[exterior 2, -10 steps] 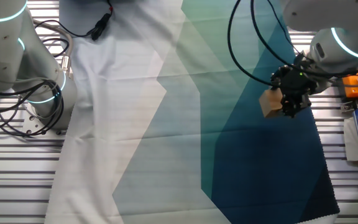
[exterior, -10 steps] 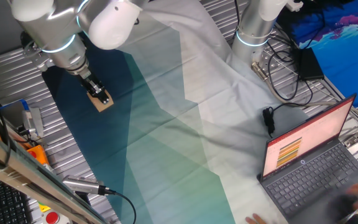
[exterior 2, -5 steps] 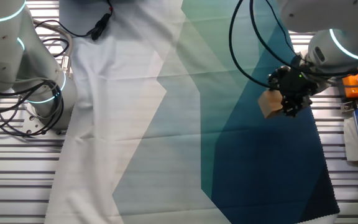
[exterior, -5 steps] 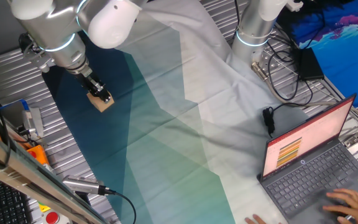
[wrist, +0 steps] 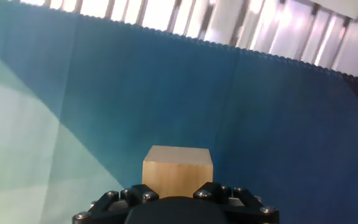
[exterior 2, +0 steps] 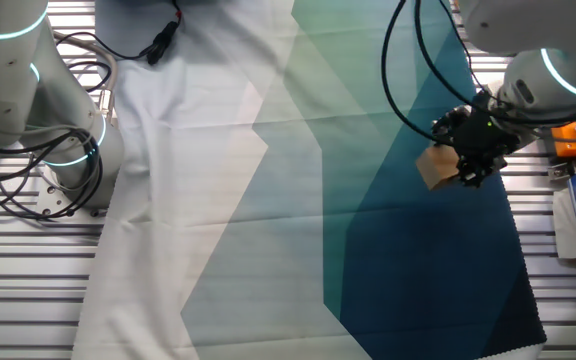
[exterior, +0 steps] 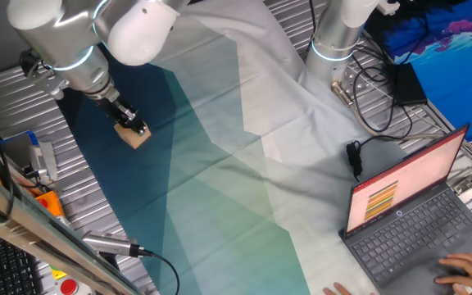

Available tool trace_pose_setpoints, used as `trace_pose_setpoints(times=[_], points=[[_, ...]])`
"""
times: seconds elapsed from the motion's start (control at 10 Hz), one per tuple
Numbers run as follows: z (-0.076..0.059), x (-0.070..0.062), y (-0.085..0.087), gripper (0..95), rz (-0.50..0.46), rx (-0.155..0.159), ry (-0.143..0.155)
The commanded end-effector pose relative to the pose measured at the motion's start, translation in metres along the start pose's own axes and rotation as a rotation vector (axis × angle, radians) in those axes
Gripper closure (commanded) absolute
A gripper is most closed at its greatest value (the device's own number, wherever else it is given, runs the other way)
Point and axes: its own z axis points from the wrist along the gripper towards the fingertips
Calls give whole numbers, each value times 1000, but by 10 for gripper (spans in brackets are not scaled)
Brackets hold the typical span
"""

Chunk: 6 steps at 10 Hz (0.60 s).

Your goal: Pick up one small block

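The small block (exterior: 135,135) is a plain light-tan wooden cube. My gripper (exterior: 127,121) is shut on it and holds it a little above the dark blue part of the cloth (exterior: 154,156). In the other fixed view the block (exterior 2: 435,166) sits in the black gripper (exterior 2: 461,158) at the right. In the hand view the block (wrist: 178,171) sticks out between the black fingers (wrist: 213,190) at the bottom middle, with blue cloth (wrist: 166,93) behind it.
A laptop (exterior: 408,217) stands open at the right with a hand (exterior: 463,266) on it. A second arm's base (exterior: 334,37) and cables (exterior: 375,98) are at the back. Tools and an orange item (exterior: 43,201) lie left of the cloth.
My gripper, with the block in it, has turned slightly, staying almost in place. The hand on the laptop has moved.
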Motion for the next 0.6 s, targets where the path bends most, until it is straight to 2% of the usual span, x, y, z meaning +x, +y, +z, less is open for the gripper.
trace_pose_setpoints(times=[0.1,0.2,0.4,0.6], points=[[7,16,30,950,104,8,-6],[9,20,36,950,126,8,-7],[19,39,55,950,182,-3,-25],[19,43,60,950,195,-25,-23]])
